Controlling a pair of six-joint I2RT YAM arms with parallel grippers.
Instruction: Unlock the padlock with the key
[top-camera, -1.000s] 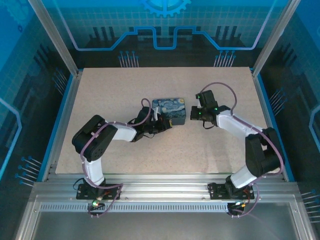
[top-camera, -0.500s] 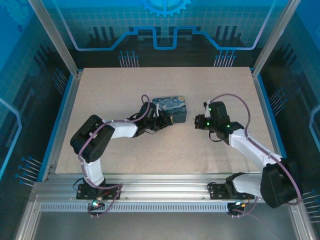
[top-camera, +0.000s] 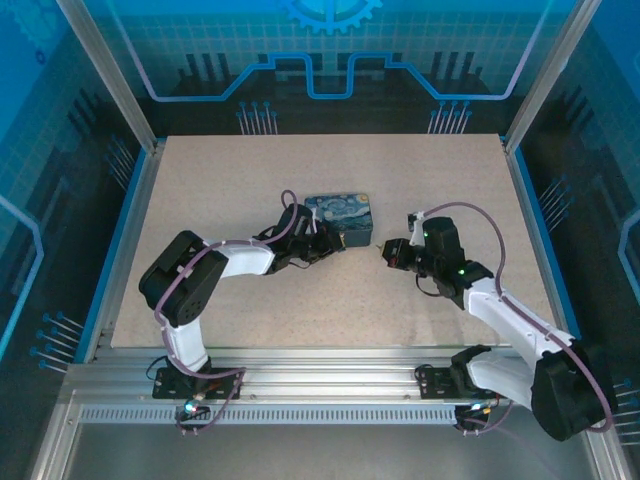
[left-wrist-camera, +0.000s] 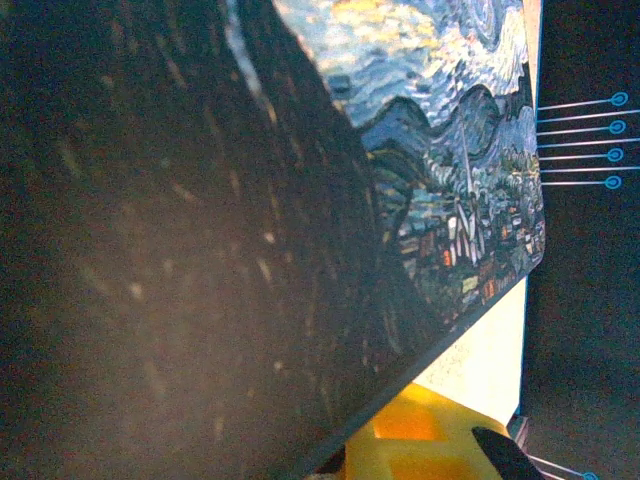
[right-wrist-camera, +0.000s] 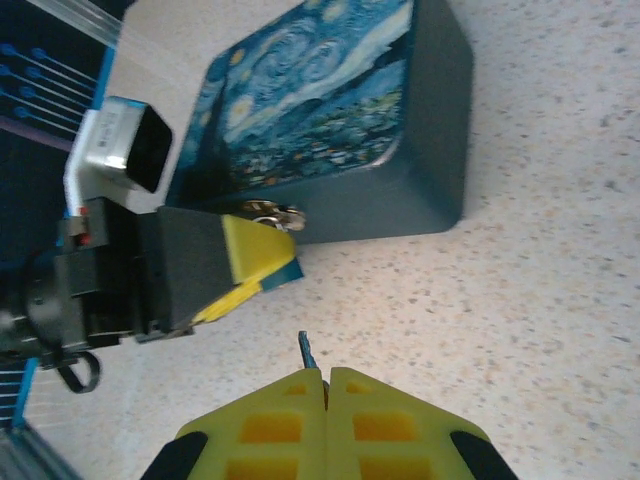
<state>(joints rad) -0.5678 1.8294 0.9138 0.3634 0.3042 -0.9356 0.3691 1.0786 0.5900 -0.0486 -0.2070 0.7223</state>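
The step in hand is the approach: the key is gripped and aimed, but not yet inserted. The right gripper (right-wrist-camera: 322, 378) stands off the tin's (right-wrist-camera: 330, 90) front wall, well clear of it, with its jaws fully closed on the key (right-wrist-camera: 305, 349). Only the key's thin grey tip projects from between the yellow pads, pointing toward the tin. The left gripper (right-wrist-camera: 262, 258) is at the tin's front-left corner with its jaws narrow. In the right wrist view, a small metallic brass-toned piece, judged to be the padlock (right-wrist-camera: 268, 213), sits at the fingertips and touches the tin's front wall. The grip appears to be on the padlock, though the contact itself is partly hidden by the fingers. The left wrist view is close and blurred, so it adds only the tin's painted lid and a yellow pad below it. The keyhole cannot be made out in any view. The next move calls for the right arm to carry the key tip across the bare table (top-camera: 250, 180) toward the tin's front-left corner. The tip must be lined up with the keyway before insertion and turning. The left arm should hold the padlock steady against the tin throughout. A skewed approach could push the padlock out of the grip.
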